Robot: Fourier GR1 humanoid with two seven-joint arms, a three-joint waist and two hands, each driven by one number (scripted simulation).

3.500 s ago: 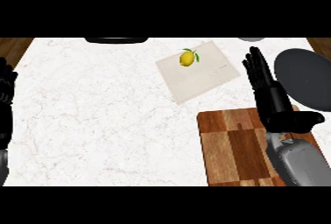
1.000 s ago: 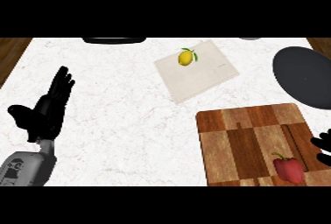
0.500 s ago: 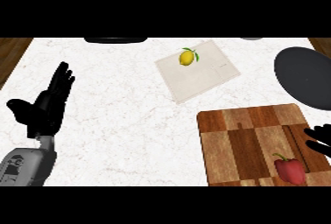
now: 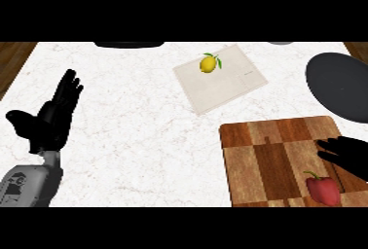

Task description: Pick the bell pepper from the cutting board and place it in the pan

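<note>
We see the tabletop (image 4: 144,146) carrying the cutting board (image 4: 266,160) at lower right, with the pan (image 4: 341,90) at the right edge. Left hand (image 4: 50,121) rests at left, fingers straight, pointing up. Right hand (image 4: 352,155) is over the board's right edge, fingers apart, holding nothing — bell pepper (image 4: 325,191) lies on the board just beside it.
</note>
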